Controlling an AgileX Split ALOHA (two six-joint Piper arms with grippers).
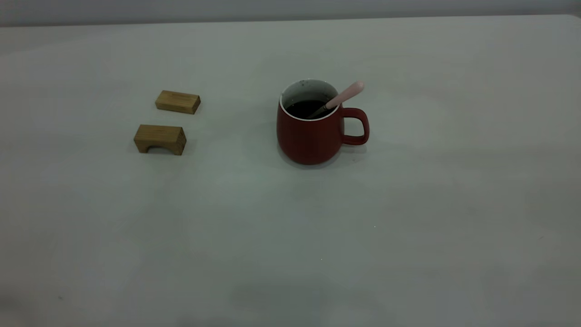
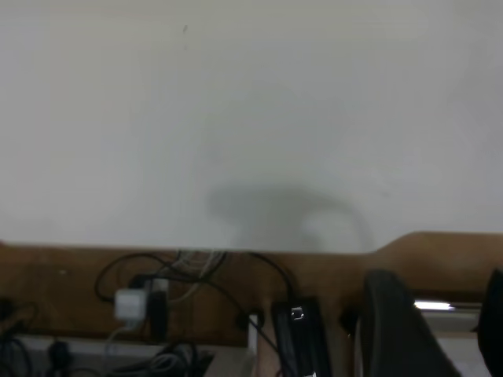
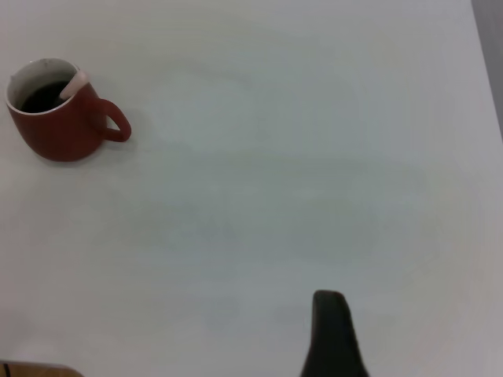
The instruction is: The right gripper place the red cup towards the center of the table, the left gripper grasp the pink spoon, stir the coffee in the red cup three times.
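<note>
Cup (image 1: 313, 134) placement appears complete: red cup stands near centre of the table (image 1: 408, 227), handle at 3 o'clock; neither arm shows in the exterior view. Contents: coffee (image 1: 306, 108), with pink spoon (image 1: 346, 95) leaning on the rim toward 2 o'clock. Grippers' opening: left part open, right cannot tell. Next: left gripper reaches the spoon handle.

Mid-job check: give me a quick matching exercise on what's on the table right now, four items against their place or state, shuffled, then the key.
Items:
1. pink spoon
2. coffee
3. arched wooden block
4. flat wooden block

Place or state:
A. far left of the red cup, nearer the table's back edge
B. dark liquid inside the cup
C. leaning on the rim on the handle side
D. left of the cup, nearer the camera

Pairs: 1-C, 2-B, 3-D, 4-A
</note>
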